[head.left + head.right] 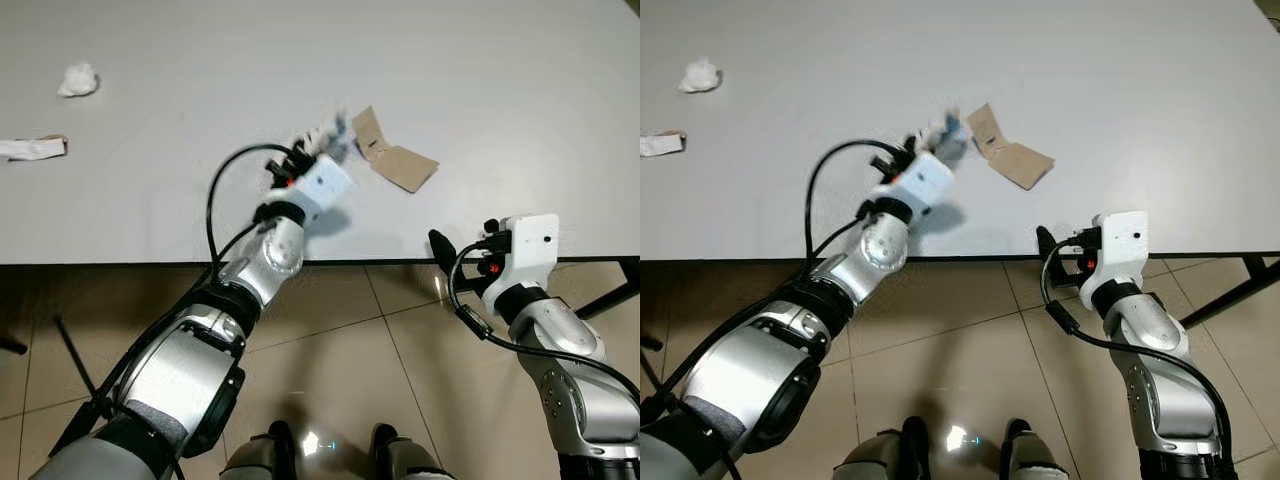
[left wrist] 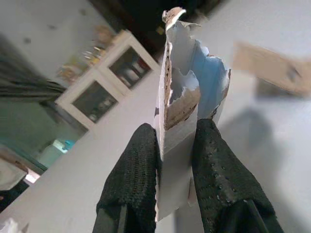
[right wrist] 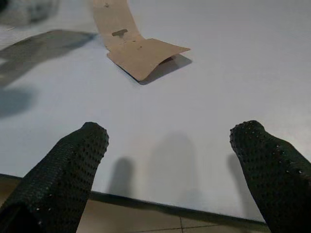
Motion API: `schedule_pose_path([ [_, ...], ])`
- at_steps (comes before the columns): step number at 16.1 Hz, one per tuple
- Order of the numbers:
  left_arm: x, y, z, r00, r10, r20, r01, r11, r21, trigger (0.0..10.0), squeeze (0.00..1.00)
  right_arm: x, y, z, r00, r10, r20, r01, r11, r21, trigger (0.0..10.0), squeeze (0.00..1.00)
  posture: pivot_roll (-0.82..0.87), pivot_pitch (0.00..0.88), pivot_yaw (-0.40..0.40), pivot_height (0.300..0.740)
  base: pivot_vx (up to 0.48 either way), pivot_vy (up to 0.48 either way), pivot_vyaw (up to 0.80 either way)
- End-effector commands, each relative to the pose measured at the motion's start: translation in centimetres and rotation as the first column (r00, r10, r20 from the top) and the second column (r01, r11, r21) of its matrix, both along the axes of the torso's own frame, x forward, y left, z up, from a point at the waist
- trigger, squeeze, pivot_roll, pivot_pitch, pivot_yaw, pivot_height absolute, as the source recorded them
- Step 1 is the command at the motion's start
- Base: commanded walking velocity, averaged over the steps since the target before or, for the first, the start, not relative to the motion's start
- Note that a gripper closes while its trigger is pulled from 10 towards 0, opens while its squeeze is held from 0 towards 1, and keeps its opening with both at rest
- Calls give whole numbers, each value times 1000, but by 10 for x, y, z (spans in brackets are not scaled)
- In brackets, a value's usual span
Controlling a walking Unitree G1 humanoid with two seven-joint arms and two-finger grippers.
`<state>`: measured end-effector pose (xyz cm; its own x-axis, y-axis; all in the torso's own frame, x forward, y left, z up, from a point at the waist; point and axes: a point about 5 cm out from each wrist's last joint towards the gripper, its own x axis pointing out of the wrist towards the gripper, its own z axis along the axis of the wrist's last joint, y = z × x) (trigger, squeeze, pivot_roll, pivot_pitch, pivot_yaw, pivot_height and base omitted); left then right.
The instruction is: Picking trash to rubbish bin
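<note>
My left gripper (image 1: 325,135) is shut on a torn white and blue paper wrapper (image 2: 182,104), lifted a little above the white table (image 1: 480,90); its black fingers (image 2: 133,179) pinch the wrapper from both sides. Just right of it a folded brown cardboard piece (image 1: 395,158) lies flat on the table, also visible as the cardboard (image 3: 131,46) in the right wrist view. My right gripper (image 3: 170,165) is open at the table's near edge, in front of the cardboard, holding nothing. A crumpled white tissue (image 1: 78,80) and a paper strip (image 1: 32,148) lie at the far left.
The table's front edge (image 1: 350,263) runs across the view, with tiled floor (image 1: 400,380) below it. A black table leg (image 1: 610,300) slants at the right. My feet (image 1: 330,445) stand close to the table.
</note>
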<state>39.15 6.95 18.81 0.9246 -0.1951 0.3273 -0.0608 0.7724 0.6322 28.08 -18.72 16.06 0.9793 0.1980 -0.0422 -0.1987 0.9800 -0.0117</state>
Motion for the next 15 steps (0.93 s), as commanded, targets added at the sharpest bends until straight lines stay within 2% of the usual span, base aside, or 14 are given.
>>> schedule_pose_path([
  [1, -4, 1, 7, 998, -9, 67, 15, 996, -90, 10000, 0, 0, 2, -2, 1000, 0, -2, 0, 1000, 0, 10000, 0, -151, 236, 42, 740, 0, 0, 0],
  [4, -15, 1, 23, 974, -73, 217, 119, 971, -206, 10000, 0, 4, 3, 0, 1000, -9, 21, 9, 1000, 13, 10000, 0, -140, 231, 40, 740, 0, 0, 0],
  [6, -19, 3, 29, 962, -77, 263, 144, 959, -243, 10000, 0, 5, 3, 1, 999, -18, 35, 18, 1000, 17, 10000, 0, -136, 229, 38, 740, 0, 0, 0],
  [7, -22, 11, 38, 953, -43, 299, 143, 937, -320, 10000, 0, 8, 2, 4, 998, -36, 60, 34, 999, 31, 10000, 0, -129, 225, 37, 740, 0, 0, 0],
  [8, -22, 12, 39, 952, -34, 303, 141, 931, -336, 10000, 0, 9, 2, 5, 997, -40, 65, 37, 999, 34, 10000, 0, -129, 225, 37, 740, 0, 0, 0],
  [10, -23, 21, 40, 956, 2, 294, 128, 898, -422, 10000, 0, 13, 4, 9, 993, -56, 101, 51, 997, 60, 10000, 0, -120, 220, 36, 740, 0, 0, 0],
  [12, -26, 32, 29, 966, 42, 255, 83, 885, -458, 10000, 0, 17, 4, 14, 985, -99, 144, 85, 991, 101, 10000, 0, -112, 211, 40, 740, 0, 0, 0],
  [15, -33, 50, 11, 979, 74, 189, 21, 888, -458, 10000, 0, 25, -5, 21, 956, -209, 206, 184, 973, 137, 10000, 0, -95, 196, 46, 740, 0, 0, 0],
])
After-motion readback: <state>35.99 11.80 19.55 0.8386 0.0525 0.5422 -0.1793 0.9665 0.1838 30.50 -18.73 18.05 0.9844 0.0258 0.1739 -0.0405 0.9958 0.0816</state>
